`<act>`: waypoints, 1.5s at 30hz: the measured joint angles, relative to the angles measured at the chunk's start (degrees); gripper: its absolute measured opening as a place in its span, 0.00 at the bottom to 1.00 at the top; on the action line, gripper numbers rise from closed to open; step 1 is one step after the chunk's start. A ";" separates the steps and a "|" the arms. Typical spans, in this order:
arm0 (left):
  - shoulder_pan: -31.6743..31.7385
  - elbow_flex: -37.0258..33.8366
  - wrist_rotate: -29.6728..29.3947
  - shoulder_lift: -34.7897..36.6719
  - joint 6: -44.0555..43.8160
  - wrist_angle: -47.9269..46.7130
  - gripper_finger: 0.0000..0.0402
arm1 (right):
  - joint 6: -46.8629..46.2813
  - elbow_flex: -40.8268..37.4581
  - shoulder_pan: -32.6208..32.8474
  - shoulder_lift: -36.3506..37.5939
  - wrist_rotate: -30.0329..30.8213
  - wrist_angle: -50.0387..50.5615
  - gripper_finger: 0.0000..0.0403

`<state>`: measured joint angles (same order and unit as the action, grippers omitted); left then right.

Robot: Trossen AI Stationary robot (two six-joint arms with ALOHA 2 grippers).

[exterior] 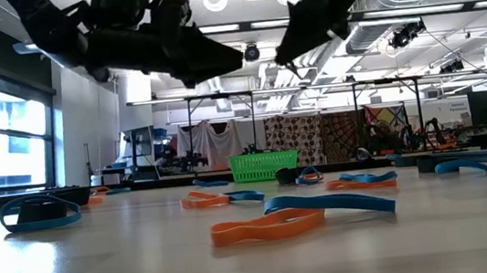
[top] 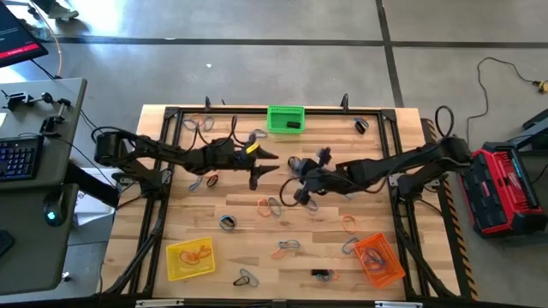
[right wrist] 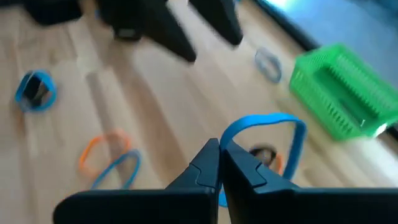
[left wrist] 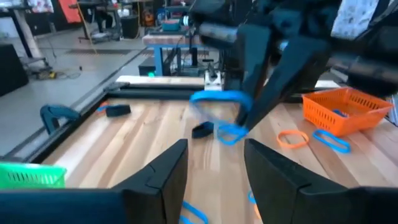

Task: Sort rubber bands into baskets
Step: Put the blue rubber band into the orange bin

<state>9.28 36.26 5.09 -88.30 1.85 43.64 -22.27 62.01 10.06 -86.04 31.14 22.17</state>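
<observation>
From the high view you see both arms meet mid-frame; the right gripper (top: 300, 190) sits nearest the blue rubber band (top: 301, 162), with the green basket (top: 285, 119) above it at top centre. In the low view little is told; the green basket shows centre-frame, far off. In the left wrist view the left gripper (left wrist: 214, 163) stands wide and empty; the band hangs beyond it from the right arm. In the right wrist view the right gripper's fingers are pinched on the band; the basket lies upper right.
</observation>
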 joint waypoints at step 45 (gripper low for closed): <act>-0.11 -1.02 -0.01 0.25 -0.15 -0.61 0.38 | -84.99 10.31 42.87 -5.96 -25.03 45.93 0.00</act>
<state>9.17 35.24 5.08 -88.05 1.69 43.03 -107.26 72.31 52.93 -92.00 6.11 68.10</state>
